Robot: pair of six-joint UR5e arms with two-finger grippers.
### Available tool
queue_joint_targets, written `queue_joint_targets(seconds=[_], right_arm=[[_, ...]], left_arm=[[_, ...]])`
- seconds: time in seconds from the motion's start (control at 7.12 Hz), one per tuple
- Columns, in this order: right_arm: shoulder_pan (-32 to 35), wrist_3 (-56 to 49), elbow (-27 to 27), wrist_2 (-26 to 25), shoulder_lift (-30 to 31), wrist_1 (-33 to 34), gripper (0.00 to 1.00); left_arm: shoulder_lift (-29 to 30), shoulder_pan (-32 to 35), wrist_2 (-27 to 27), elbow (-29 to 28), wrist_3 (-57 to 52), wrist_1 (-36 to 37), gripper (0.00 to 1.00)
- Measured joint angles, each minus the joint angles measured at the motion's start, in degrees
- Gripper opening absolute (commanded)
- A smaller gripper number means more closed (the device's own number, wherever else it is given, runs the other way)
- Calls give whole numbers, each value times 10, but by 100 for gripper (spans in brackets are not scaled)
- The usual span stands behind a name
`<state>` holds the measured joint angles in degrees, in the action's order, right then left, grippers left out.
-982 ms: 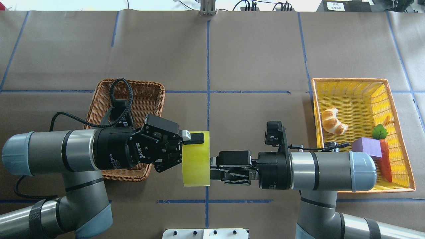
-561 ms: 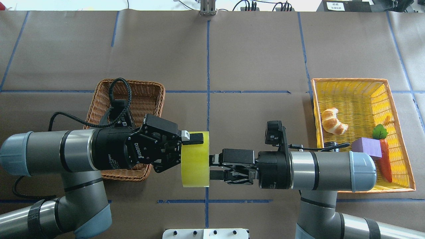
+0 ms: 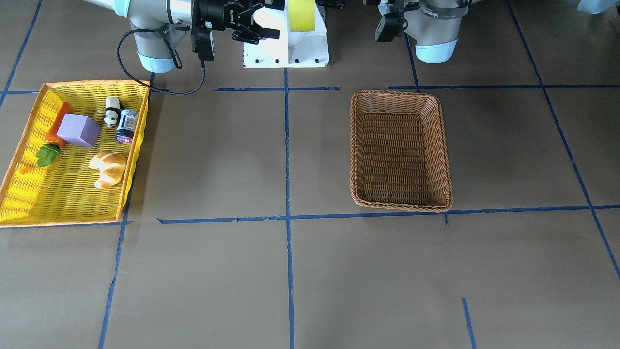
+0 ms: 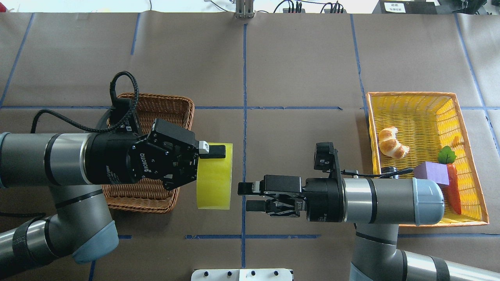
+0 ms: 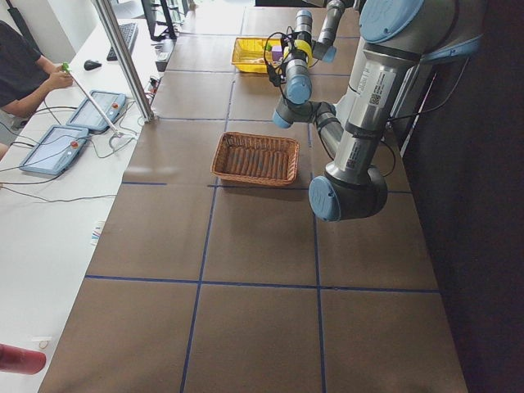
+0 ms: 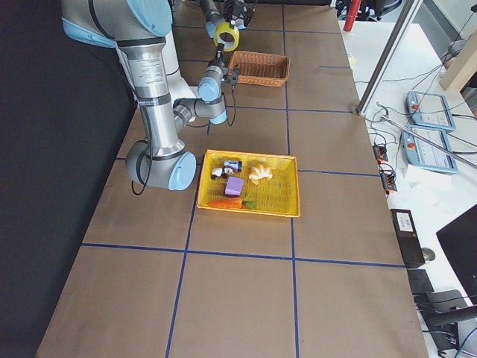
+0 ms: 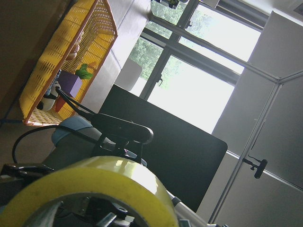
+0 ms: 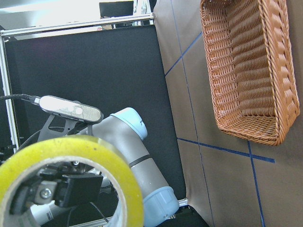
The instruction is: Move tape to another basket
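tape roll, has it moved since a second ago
Yes. The tape has shifted left, off the blue centre line toward the brown basket, held by the left claw.

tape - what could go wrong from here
1. Only the left gripper holds the tape, pinching one wall of the roll, so it could tilt or slip.
2. The tape looks to hang beside the basket, not over it; a release now would likely miss.
3. The right gripper, open, sits close to the roll and could clip it.
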<state>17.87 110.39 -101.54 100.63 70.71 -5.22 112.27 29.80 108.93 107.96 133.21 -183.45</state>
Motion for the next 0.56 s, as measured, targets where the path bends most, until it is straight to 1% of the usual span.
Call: queue_joint_targets(seconds=[0.28,0.42,0.56], right_arm=[[1,-1,0,-14,2,0,100],[5,-4,0,-29,3,2,100],[15,-12,0,-42,3,11,100]], left_arm=[[-9,34,19,-1,-1,10,0],[-11,54,29,-2,-4,38,0],[-10,77,48,-1,-16,88,0]])
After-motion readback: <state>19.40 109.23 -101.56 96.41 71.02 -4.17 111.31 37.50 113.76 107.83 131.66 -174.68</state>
